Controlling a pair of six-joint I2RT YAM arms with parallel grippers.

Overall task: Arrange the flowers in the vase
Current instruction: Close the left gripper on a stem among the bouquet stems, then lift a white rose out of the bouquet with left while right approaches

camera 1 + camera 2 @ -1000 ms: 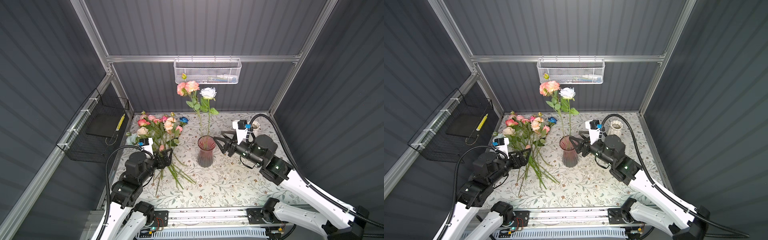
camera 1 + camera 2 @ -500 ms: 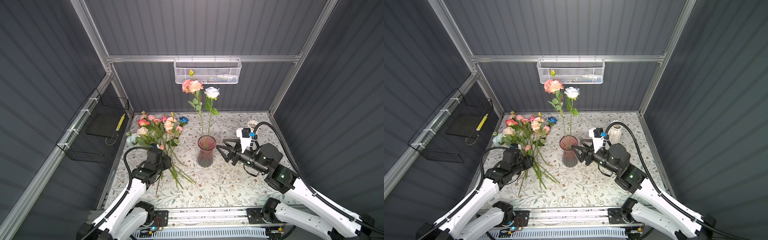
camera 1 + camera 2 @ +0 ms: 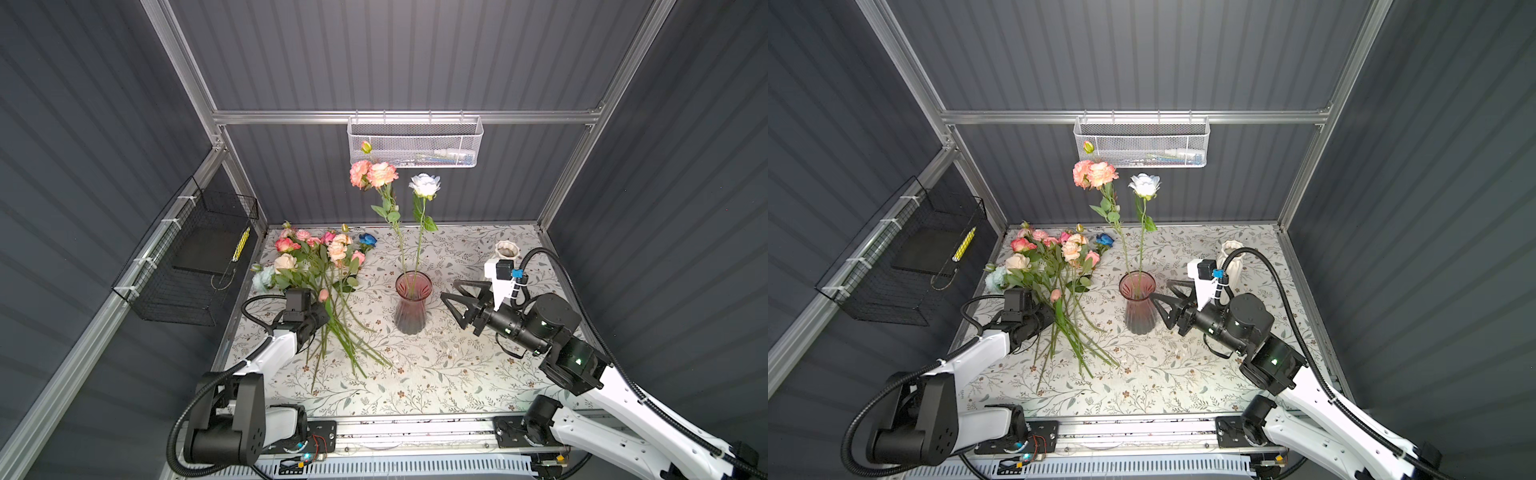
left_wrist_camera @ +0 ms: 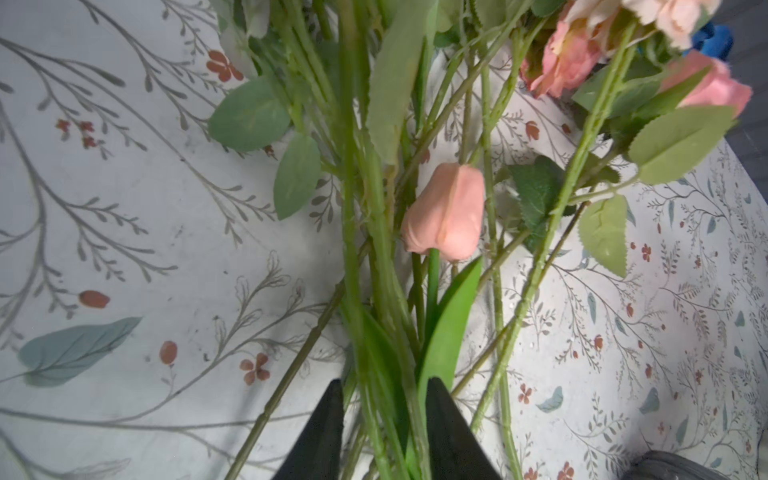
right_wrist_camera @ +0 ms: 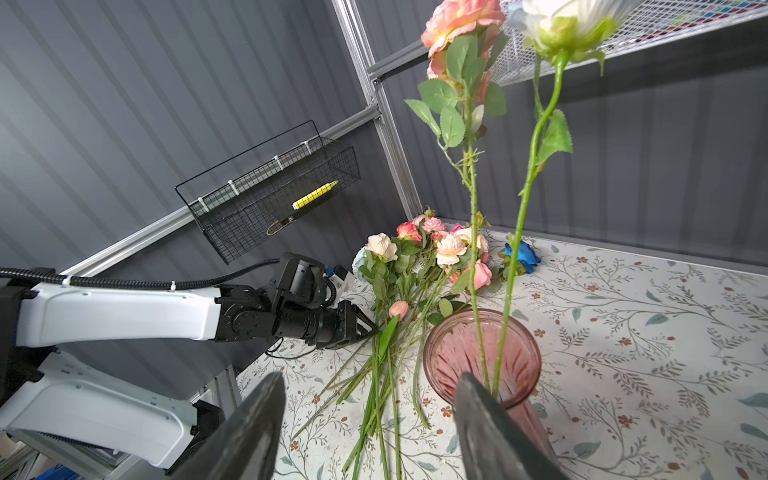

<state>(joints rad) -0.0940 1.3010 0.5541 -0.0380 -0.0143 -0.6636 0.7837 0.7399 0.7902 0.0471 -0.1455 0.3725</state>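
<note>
Dropped since a second ago into the heap of green-stemmed artificial flowers (image 3: 324, 266) lying left of the ribbed pink glass vase (image 3: 411, 309), the left gripper (image 4: 383, 386) straddles several stems (image 4: 376, 232) with narrowed jaws, grip uncertain, so best isolate one; the right gripper (image 3: 449, 289) gapes empty beside the vase.

Robotics laboratory test cell. The workspace is enclosed by dark ribbed wall panels (image 3: 374, 54) carried on an aluminium profile frame (image 3: 399, 117). Two white-and-black robot arms, left (image 3: 274, 353) and right (image 3: 623, 390), are mounted on a metal rail (image 3: 415, 432) at the front edge, with exposed wiring and corrugated cable conduit (image 3: 552, 266). A white mesh basket (image 3: 415, 143) and a black wire basket (image 3: 187, 266) are hung from the frame, and the table is covered with a floral-print cloth (image 3: 436, 374).
</note>
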